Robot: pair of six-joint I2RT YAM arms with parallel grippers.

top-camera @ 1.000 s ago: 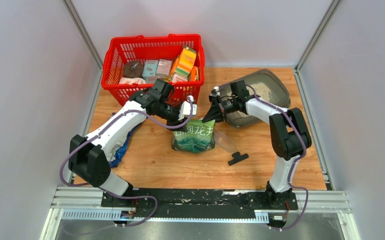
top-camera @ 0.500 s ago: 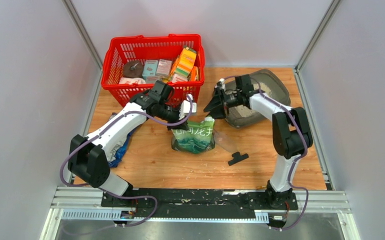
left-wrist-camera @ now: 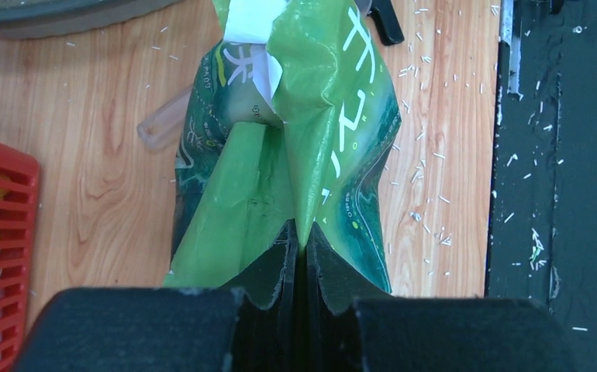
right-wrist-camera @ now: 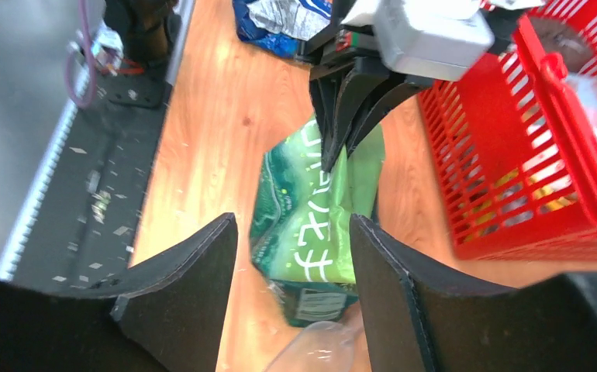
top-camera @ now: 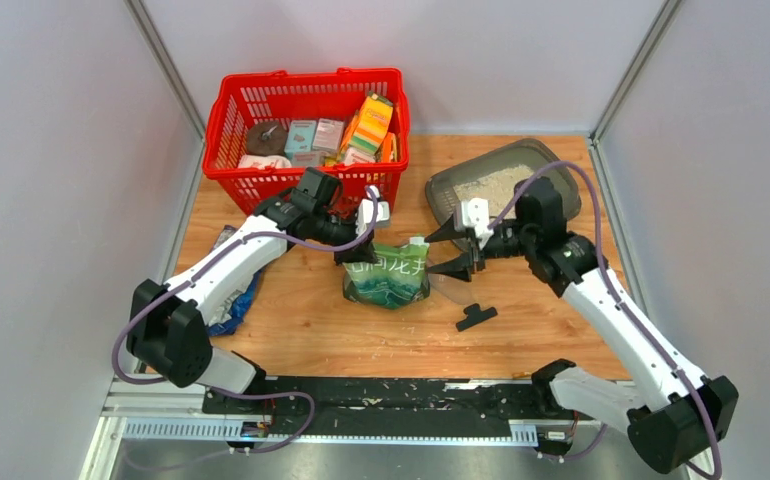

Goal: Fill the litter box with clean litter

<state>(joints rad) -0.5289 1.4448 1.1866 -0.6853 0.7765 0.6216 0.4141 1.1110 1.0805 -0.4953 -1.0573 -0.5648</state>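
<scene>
The dark grey litter box point(top-camera: 442, 192) lies at the back right of the table, with pale clean litter point(top-camera: 501, 183) spread inside it. A green-and-white pouch point(top-camera: 389, 276) stands on the wood mid-table. My left gripper point(top-camera: 357, 251) is shut on the pouch's point(left-wrist-camera: 295, 139) top fold, its jaws pressed together on the green film point(left-wrist-camera: 301, 242). My right gripper point(top-camera: 453, 250) hangs open just right of the pouch, between it and the litter box. In the right wrist view the open right gripper point(right-wrist-camera: 291, 226) frames the pouch point(right-wrist-camera: 311, 217) and holds nothing.
A red basket point(top-camera: 306, 130) full of packages stands at the back left. A clear plastic scoop point(top-camera: 451, 285) and a small black piece point(top-camera: 476, 316) lie right of the pouch. A blue foil bag point(top-camera: 236, 300) lies under the left arm. Litter grains dot the wood.
My right gripper opened, rose from beside the pouch's top and turned; the box now lies flat. My left gripper closed on the pouch's top.
</scene>
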